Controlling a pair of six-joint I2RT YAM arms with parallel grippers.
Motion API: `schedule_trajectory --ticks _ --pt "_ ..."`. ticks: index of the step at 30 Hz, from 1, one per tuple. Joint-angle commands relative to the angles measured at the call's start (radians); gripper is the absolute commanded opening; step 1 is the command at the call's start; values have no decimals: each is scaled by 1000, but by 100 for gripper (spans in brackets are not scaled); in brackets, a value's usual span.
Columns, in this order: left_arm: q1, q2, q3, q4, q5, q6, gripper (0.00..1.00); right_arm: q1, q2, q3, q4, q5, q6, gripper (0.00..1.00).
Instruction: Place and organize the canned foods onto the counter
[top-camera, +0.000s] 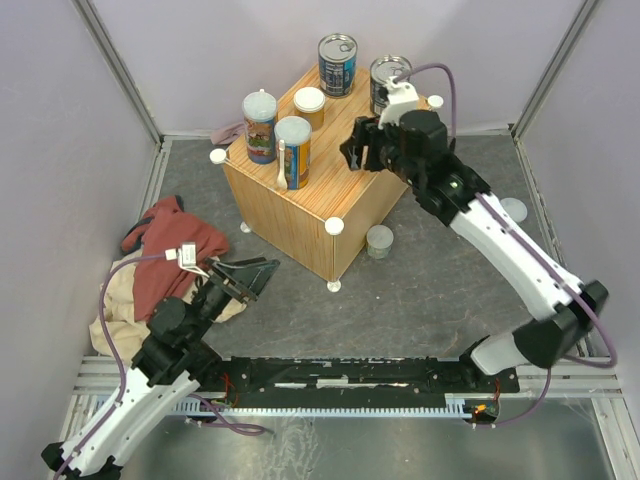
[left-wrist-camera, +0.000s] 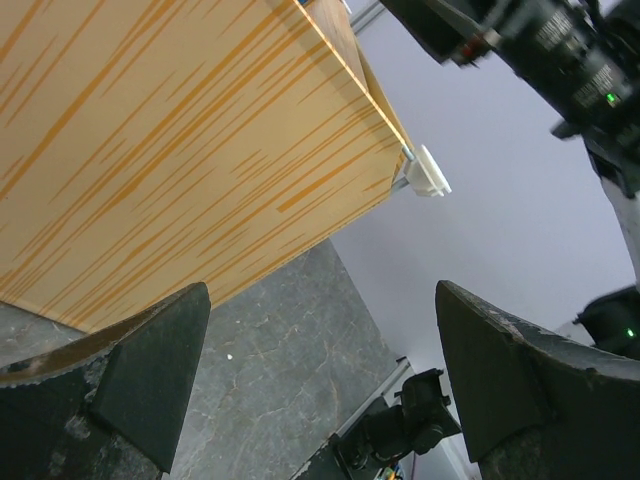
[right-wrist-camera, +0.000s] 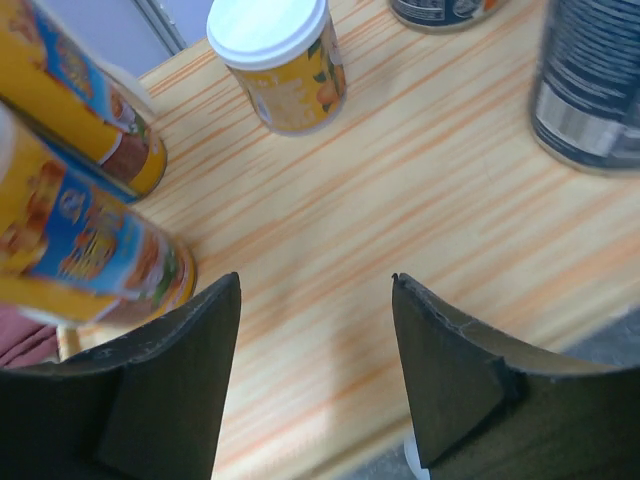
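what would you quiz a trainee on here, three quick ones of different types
1. Count: how many cans stand on the counter?
2. True or false: the right gripper holds a can.
3. Pick one: the short can beside the counter's base is A) on the floor, B) on the counter, C) in the right gripper.

Key: 1) five; 2) false, it is open and empty above the counter; 3) A.
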Motion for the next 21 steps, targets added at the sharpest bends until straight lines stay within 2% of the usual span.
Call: schedule_trajectory --ticks 1,5,9,14,17,21 --pt "-2 -40 38 -29 -47 48 100 9 -175 -128 48 99 -2 72" --pt "-3 -65 55 -83 -90 51 100 9 -302 -281 17 167 29 79" --pt "-3 -102 72 -147 -123 34 100 9 -465 -485 6 220 100 81" --pt "-4 -126 76 -216 -149 28 100 15 -625 -705 -47 263 176 91" --pt "-4 -126 51 -205 -136 13 100 21 -688 -792 -68 274 192 100" --pt "-3 -126 15 -182 -137 -4 100 31 -706 -889 -47 300 196 99"
